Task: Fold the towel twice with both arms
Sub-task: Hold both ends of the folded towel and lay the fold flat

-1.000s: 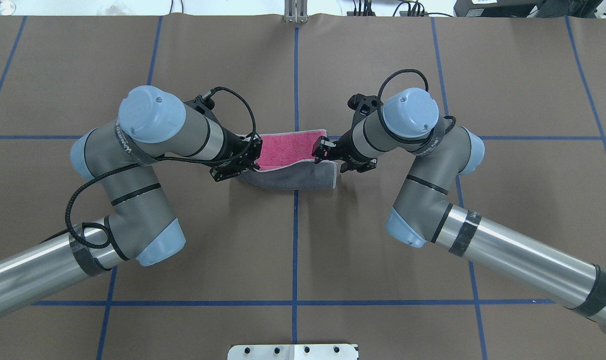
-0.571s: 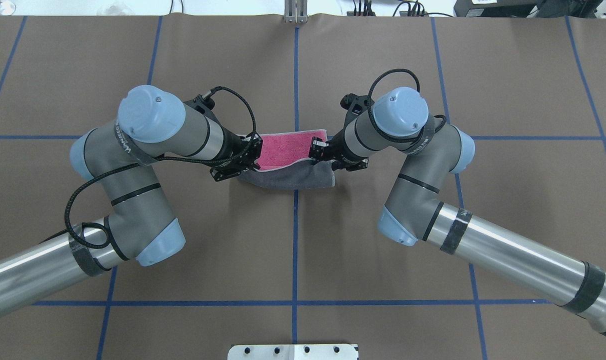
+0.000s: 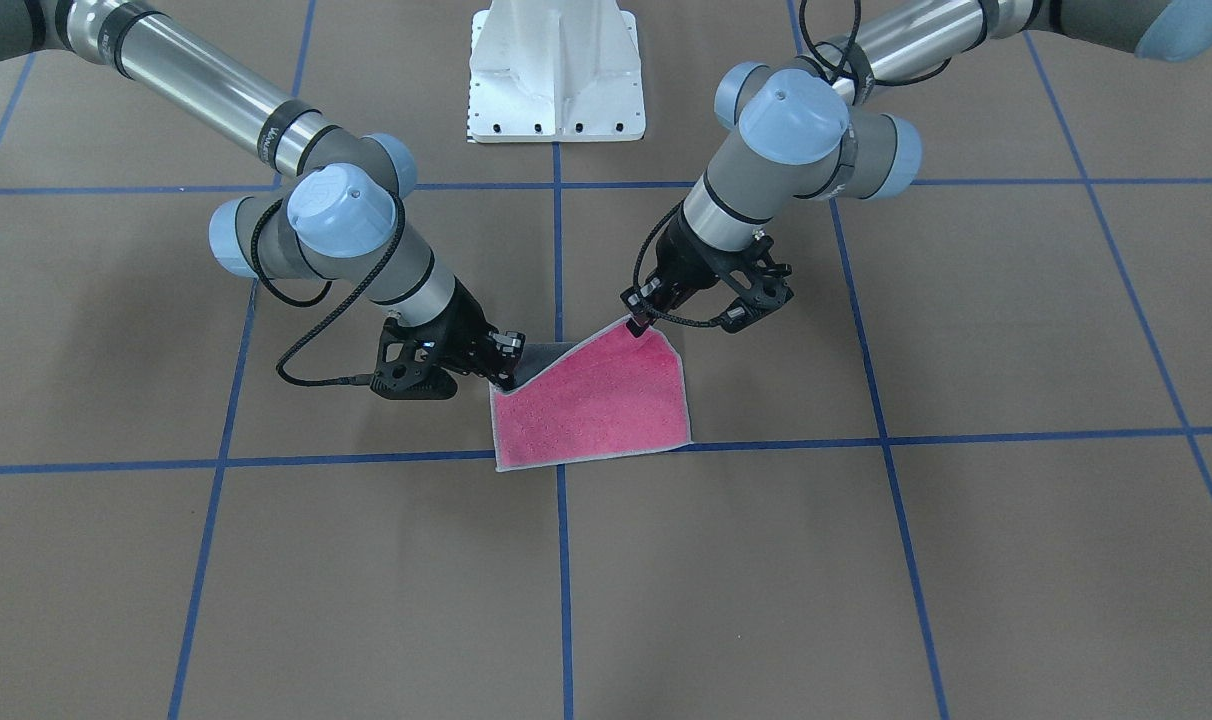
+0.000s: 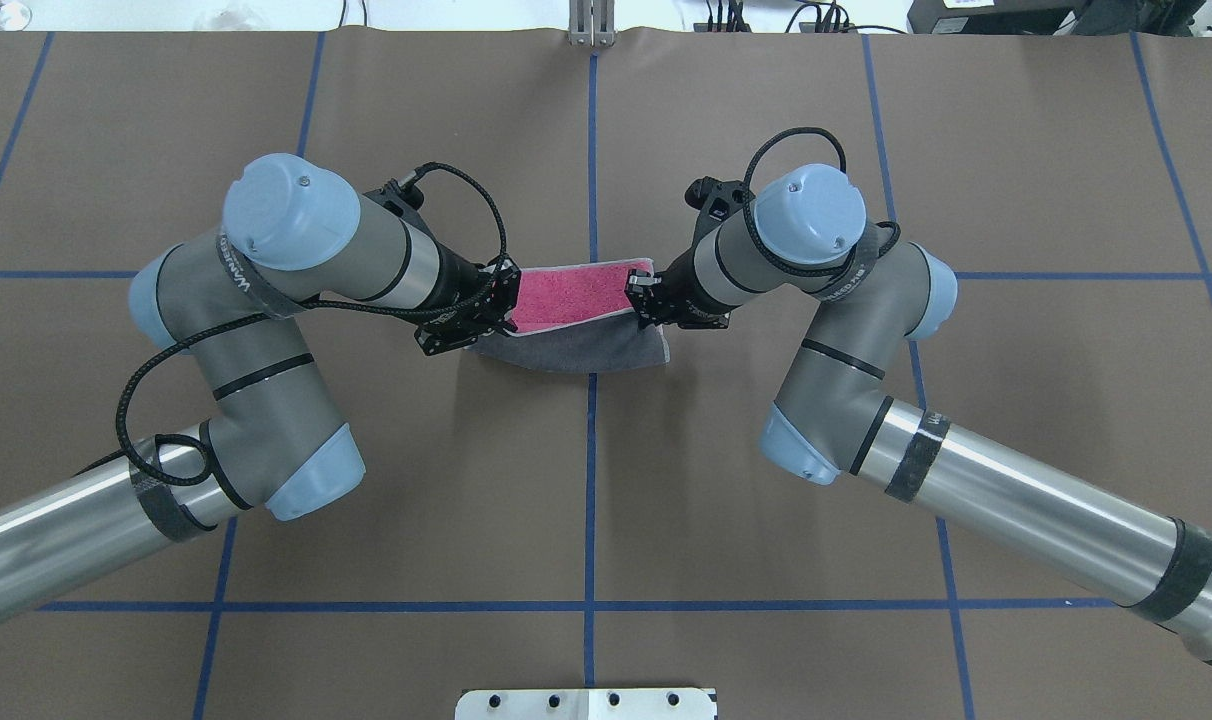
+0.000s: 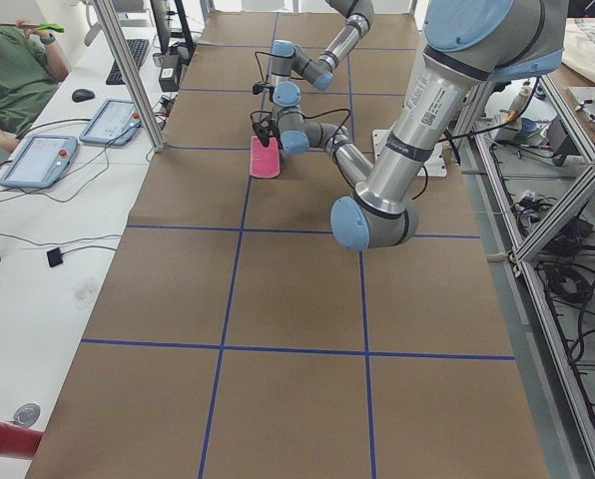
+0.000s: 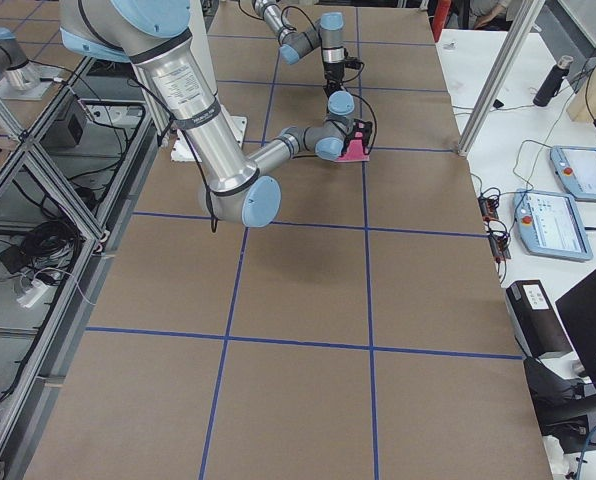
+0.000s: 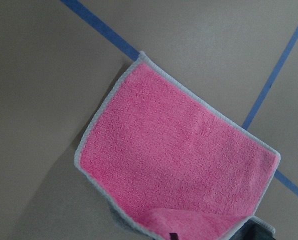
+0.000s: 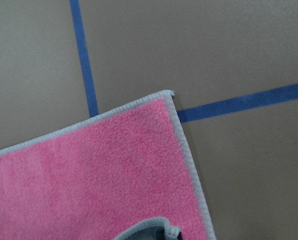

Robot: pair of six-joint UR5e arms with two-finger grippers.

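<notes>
Pink-and-grey terry towel (image 3: 596, 410), part lifted, held at two corners near the table's centre.
Overhead view: the towel sits just to 12 o'clock of centre on the brown table cover (image 4: 606, 500), over the crossing of the blue tape lines (image 4: 590, 480). Its pink face is up at 12 o'clock, and its dark grey face hangs as a sagging band at 6 o'clock. The left gripper (image 4: 501, 310) is at the towel's 9 o'clock end, fingers closed tight on that corner. The right gripper (image 4: 638, 295) is at the 3 o'clock end, fingers likewise pinched on its corner. Front-facing view: the hem away from the robot lies flat along a tape line, and the held edge slopes, with the left-held corner uppermost. A pale stitched border runs all round the towel. A white pedestal base (image 3: 556, 70) stands at 12 o'clock in that view.
</notes>
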